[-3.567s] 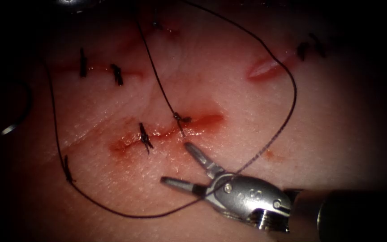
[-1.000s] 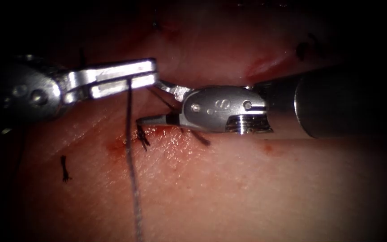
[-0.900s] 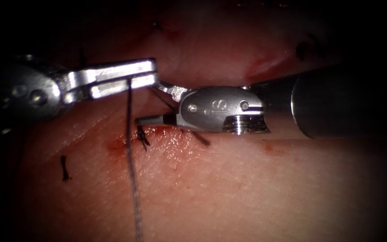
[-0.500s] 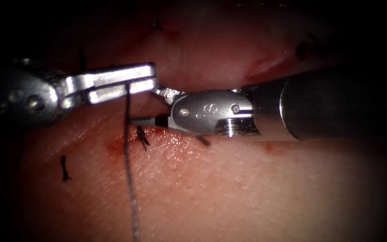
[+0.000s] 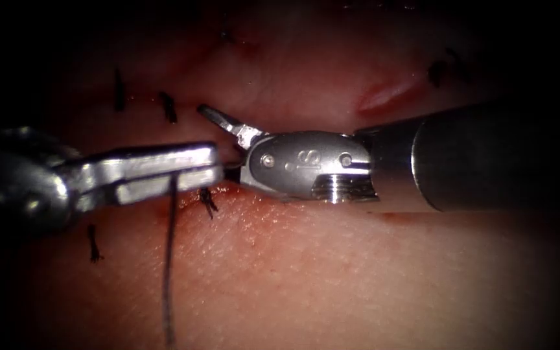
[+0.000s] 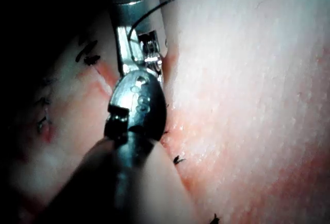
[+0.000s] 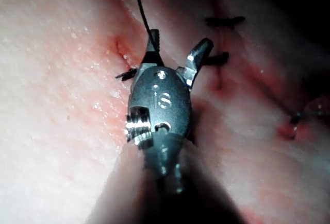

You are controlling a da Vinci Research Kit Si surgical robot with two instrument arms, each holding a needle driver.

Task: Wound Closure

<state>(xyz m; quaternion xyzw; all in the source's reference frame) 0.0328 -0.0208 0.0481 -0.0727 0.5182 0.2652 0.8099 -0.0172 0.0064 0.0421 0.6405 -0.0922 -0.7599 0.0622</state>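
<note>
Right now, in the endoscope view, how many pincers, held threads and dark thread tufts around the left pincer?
Pincers: 2 (left pincer shut on thread; right pincer open, empty)
Held thread: 1
Thread tufts: 4
Total: 7

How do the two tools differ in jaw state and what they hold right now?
The left tool has its jaws shut on the thread, which hangs down from them; the right tool has its jaws open and holds nothing. The left tool comes from the left, the right tool from the right. Both tips sit over the cut.

Left tool (image 5: 183, 172) left of right tool (image 5: 218, 139) — thread (image 5: 168, 259) below
</note>
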